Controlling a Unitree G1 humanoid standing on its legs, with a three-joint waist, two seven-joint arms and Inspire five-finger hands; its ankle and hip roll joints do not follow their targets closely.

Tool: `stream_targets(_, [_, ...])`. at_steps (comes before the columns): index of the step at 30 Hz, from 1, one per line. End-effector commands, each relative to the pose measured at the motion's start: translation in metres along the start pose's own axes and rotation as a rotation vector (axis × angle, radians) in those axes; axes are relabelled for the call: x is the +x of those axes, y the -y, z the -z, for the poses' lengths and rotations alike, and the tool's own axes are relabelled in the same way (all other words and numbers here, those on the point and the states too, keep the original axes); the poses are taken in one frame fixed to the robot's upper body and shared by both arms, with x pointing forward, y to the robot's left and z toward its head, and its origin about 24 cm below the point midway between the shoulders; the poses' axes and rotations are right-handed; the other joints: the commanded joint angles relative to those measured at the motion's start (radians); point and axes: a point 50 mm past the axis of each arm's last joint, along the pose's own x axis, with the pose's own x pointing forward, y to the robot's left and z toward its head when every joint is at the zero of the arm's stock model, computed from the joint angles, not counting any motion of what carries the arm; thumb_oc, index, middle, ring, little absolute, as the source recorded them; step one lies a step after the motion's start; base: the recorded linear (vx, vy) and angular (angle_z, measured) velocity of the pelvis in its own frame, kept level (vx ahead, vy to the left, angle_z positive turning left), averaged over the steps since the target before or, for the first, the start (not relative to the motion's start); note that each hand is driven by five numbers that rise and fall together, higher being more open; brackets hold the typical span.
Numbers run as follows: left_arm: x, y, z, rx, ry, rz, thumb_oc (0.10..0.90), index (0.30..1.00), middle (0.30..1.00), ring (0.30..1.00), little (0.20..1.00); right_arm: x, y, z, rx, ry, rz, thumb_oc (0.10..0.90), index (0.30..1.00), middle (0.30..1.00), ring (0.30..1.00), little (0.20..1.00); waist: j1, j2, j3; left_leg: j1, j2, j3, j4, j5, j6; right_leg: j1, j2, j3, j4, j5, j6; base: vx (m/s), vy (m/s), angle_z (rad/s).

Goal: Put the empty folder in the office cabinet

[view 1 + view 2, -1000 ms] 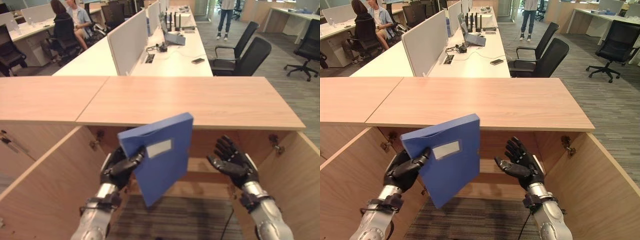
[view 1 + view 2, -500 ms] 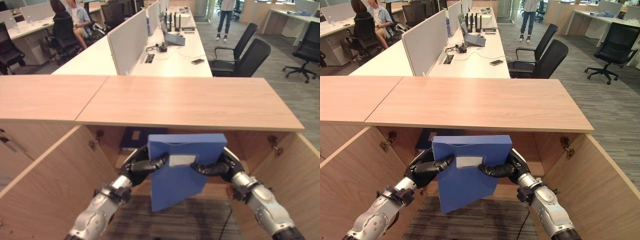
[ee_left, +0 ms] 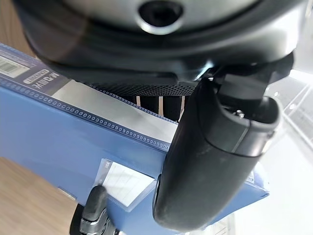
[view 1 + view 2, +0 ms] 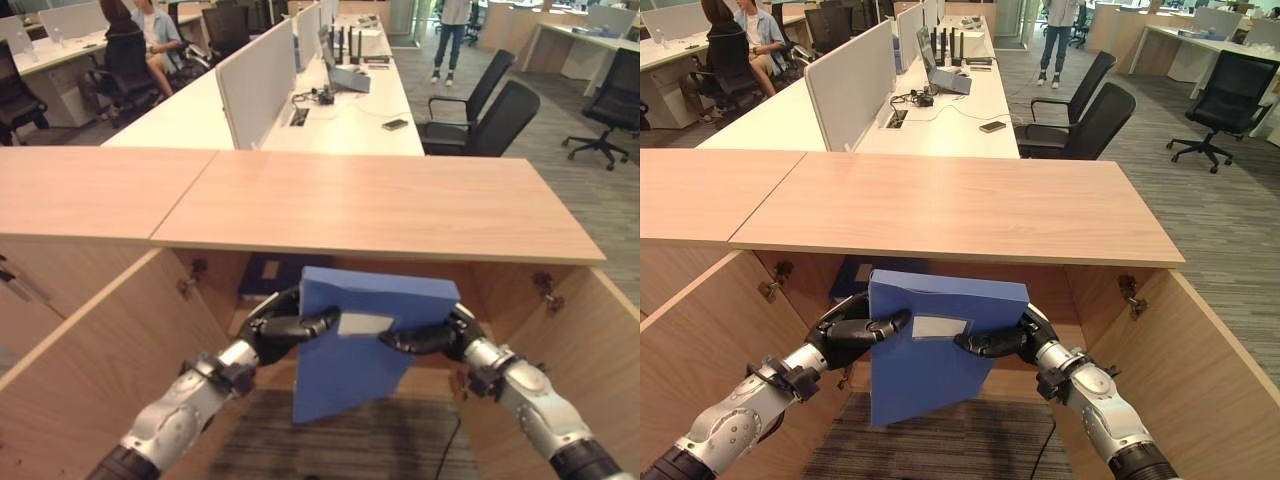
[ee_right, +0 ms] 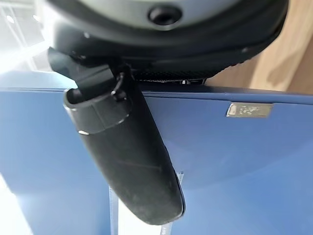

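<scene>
at the cabinet (image 4: 380, 205) mouth, the left hand clamps the folder (image 4: 350, 350) and the right is closing around it.

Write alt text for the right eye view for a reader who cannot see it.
The robot holds a blue folder in front of an open wooden cabinet, the left hand gripping its left edge and the right hand closing around its right edge. Beyond the cabinet top are office desks, black chairs and people further off.
</scene>
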Motion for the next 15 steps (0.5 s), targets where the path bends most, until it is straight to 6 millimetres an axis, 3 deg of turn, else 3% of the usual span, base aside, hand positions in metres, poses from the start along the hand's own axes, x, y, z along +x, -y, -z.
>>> stream_targets(1, [0.044, 0.104, -0.013, -0.078, 0.084, 0.672, 0.400, 0.300, 0.300, 0.300, 0.300, 0.051, -0.059, -0.054, 0.070, 0.259, -0.334, 0.400, 0.300, 0.300, 0.300, 0.300, 0.009, -0.006, -0.075, 0.011, 0.032, 0.016, -0.004, -0.090, -0.041, -0.056, -0.016, -0.082, -0.001, 0.039, 0.038, 0.00, 0.000, 0.00])
stream_targets(3, [0.044, 0.102, -0.011, -0.092, 0.099, 0.647, 0.400, 0.300, 0.300, 0.300, 0.300, 0.051, -0.066, -0.038, 0.178, 0.247, -0.329, 0.400, 0.300, 0.300, 0.300, 0.300, 0.007, -0.005, -0.073, 0.012, 0.033, 0.019, -0.004, -0.089, -0.041, -0.055, -0.016, -0.082, -0.001, 0.040, 0.037, 0.00, 0.000, 0.00])
stream_targets(4, [0.044, 0.100, -0.009, -0.098, 0.108, 0.625, 0.576, 0.564, 0.564, 0.564, 0.564, 0.050, -0.069, -0.029, 0.238, 0.237, -0.319, 0.400, 0.300, 0.300, 0.300, 0.300, 0.005, -0.004, -0.073, 0.013, 0.032, 0.020, -0.004, -0.089, -0.041, -0.055, -0.016, -0.082, -0.001, 0.040, 0.036, 0.00, 0.000, 0.00])
stream_targets(5, [0.043, 0.095, -0.006, -0.106, 0.113, 0.583, 0.610, 0.615, 0.615, 0.615, 0.615, 0.047, -0.070, -0.017, 0.313, 0.231, -0.284, 0.400, 0.300, 0.300, 0.300, 0.300, 0.002, -0.003, -0.071, 0.013, 0.032, 0.020, -0.004, -0.089, -0.041, -0.056, -0.017, -0.081, -0.001, 0.041, 0.036, 0.00, 0.000, 0.00])
stream_targets(6, [0.042, 0.088, -0.002, -0.108, 0.112, 0.530, 0.800, 0.900, 0.900, 0.900, 0.900, 0.044, -0.068, -0.006, 0.380, 0.221, -0.235, 0.400, 0.300, 0.300, 0.300, 0.300, 0.000, -0.001, -0.070, 0.014, 0.033, 0.021, -0.004, -0.089, -0.041, -0.055, -0.017, -0.083, -0.001, 0.042, 0.036, 0.00, 0.000, 0.00])
stream_targets(10, [0.032, 0.063, 0.005, -0.058, 0.099, 0.355, 0.800, 0.900, 0.900, 0.900, 0.900, 0.032, -0.066, 0.033, 0.536, 0.127, -0.103, 0.400, 0.300, 0.300, 0.300, 0.300, -0.006, 0.002, -0.070, 0.017, 0.032, 0.023, -0.004, -0.090, -0.042, -0.057, -0.018, -0.081, -0.001, 0.042, 0.035, 0.00, 0.000, 0.00])
stream_targets(15, [0.017, 0.029, 0.012, 0.074, 0.059, 0.159, 0.800, 0.900, 0.900, 0.900, 0.900, 0.018, -0.066, 0.062, 0.667, 0.065, 0.006, 0.400, 0.300, 0.300, 0.300, 0.300, -0.006, 0.003, -0.070, 0.019, 0.032, 0.024, -0.004, -0.093, -0.043, -0.056, -0.020, -0.081, -0.001, 0.042, 0.037, 0.00, 0.008, 0.00])
